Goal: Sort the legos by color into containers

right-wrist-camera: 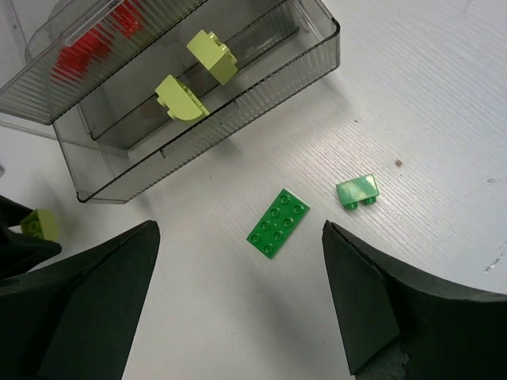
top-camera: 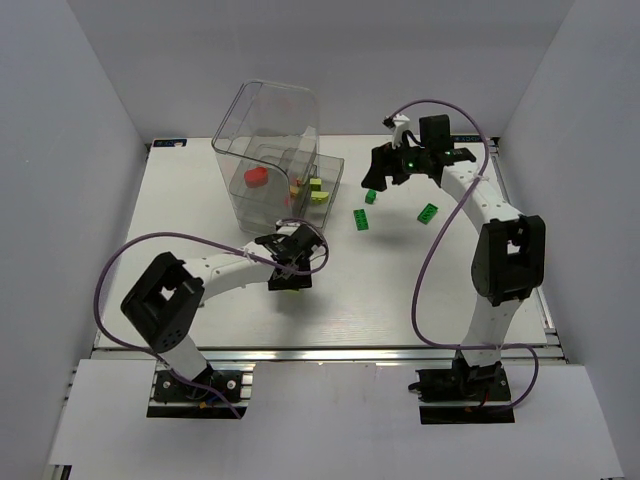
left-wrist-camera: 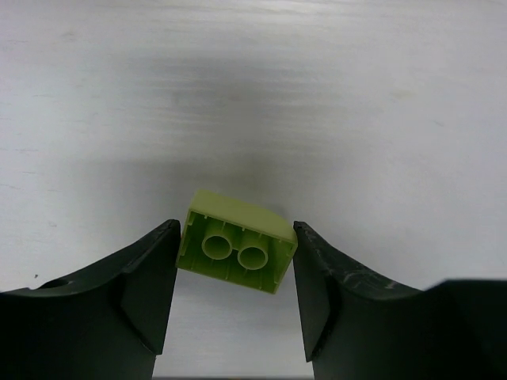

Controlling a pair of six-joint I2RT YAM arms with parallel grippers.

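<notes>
- Sorting looks partway done, judged from what sits inside the clear box (top-camera: 262,115) and what lies outside it.
- Red: red bricks (right-wrist-camera: 79,51) already lie in the box's upper drawer (right-wrist-camera: 32,99). The ribbed wall blurs them, so I cannot tell how many. No red shows outside the box.
- Yellow-green: two yellow-green bricks (right-wrist-camera: 212,57) rest in the box's lower drawer (right-wrist-camera: 261,87), which is pulled out.
- A third, the held yellow-green brick (left-wrist-camera: 236,252), is out in front of the box, nearer the arm bases. The left pincer (left-wrist-camera: 236,265) is narrowed on it, both fingers (left-wrist-camera: 150,293) touching its sides. Its hollow underside faces the wrist camera. Whether it is off the worktop (top-camera: 200,200) I cannot tell.
- Dark green: none shows in any drawer, so this colour seems not yet started.
- The green plate (right-wrist-camera: 277,223) and the small green brick (right-wrist-camera: 357,191) lie on the worktop just beside the box's open drawer. A further green brick (top-camera: 428,212) lies well away from the box on that same side.
- The right pincer (right-wrist-camera: 240,229) hangs over the plate and the small brick beside the box, spread wide and holding nothing.
- Left to do, by my reading: drop the held brick into the lower drawer, then move the three greens into a drawer of their own.
</notes>
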